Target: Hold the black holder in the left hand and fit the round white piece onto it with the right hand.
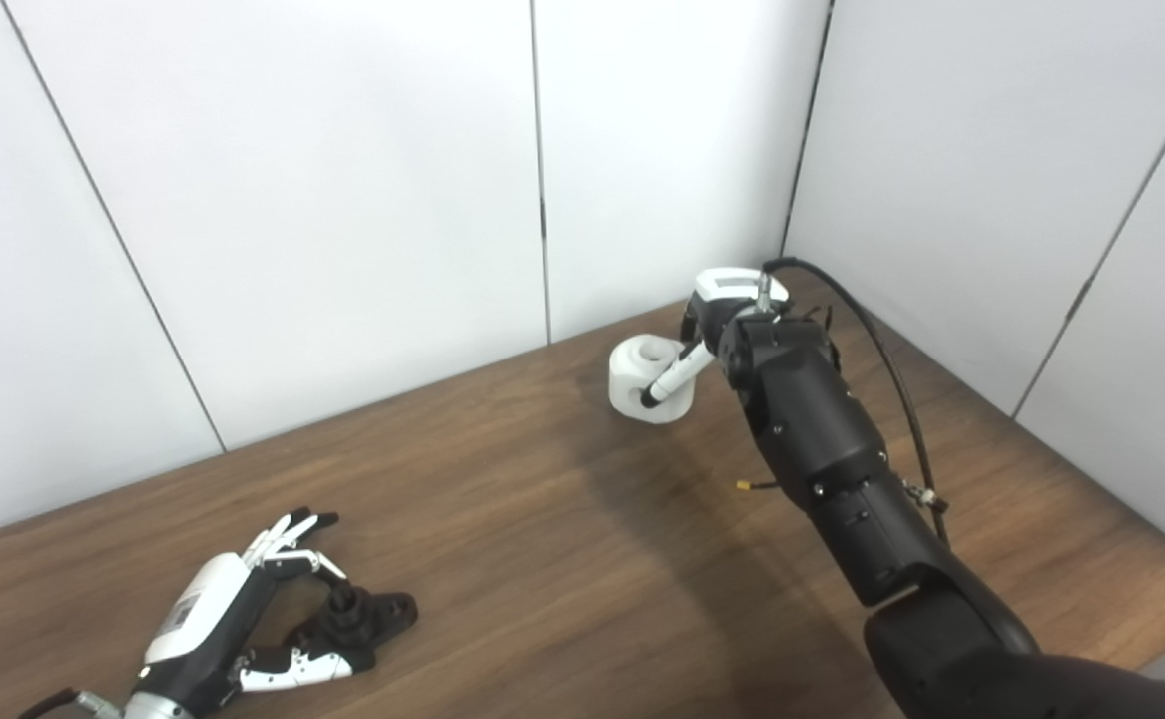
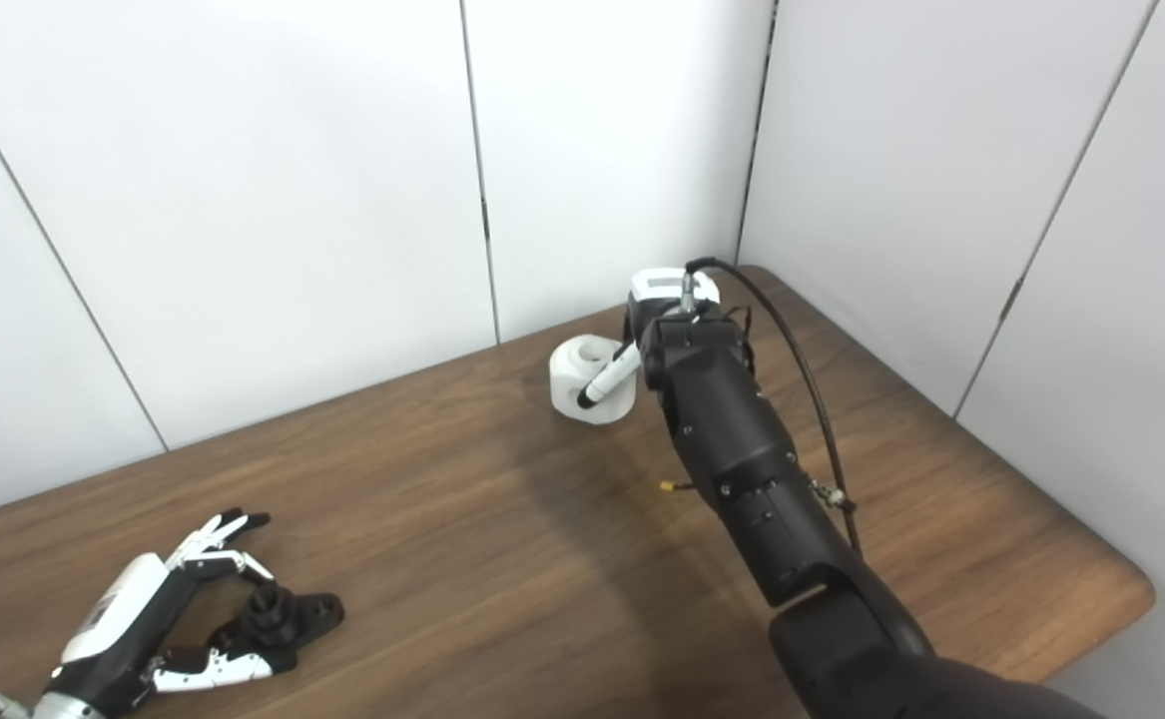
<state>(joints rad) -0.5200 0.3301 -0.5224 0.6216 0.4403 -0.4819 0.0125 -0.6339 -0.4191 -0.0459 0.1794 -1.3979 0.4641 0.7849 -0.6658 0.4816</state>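
**A:** Left hand (image 1: 208,624) is low on the wooden table (image 1: 542,559), palm turned inward, fingers (image 1: 288,529) spread above the black holder (image 1: 357,619) and the thumb (image 1: 292,669) lying underneath it

**B:** Gripping it, would you say?

**A:** Gripped, yes. The holder sits on the wood in the gap between fingers and thumb, held by the thumb and a bent finger, but the other fingers reach out past it with daylight showing. I call that hand part shut, holding the holder

**B:** And over on the other side?

**A:** Right hand (image 2: 657,320) is stretched far out, up toward the corner where the white wall panels (image 2: 292,200) meet. The round white piece (image 2: 587,384) is just in front of that hand, standing on the table with its hollow centre facing up

**B:** Contact there?

**A:** One white finger with a dark tip (image 2: 607,379) lies across the near face of the piece, pressed against it. The rest of that hand is tucked behind the dark forearm (image 2: 742,469), so whether it has a true grasp, I cannot tell

**B:** So the two parts are well apart

**A:** Well apart indeed. The holder is beside the left hand at the near edge, the white piece is at the right hand's fingertips at the far side, with a broad stretch of wood between them. A black cable (image 2: 802,379) loops from the right wrist down along the arm
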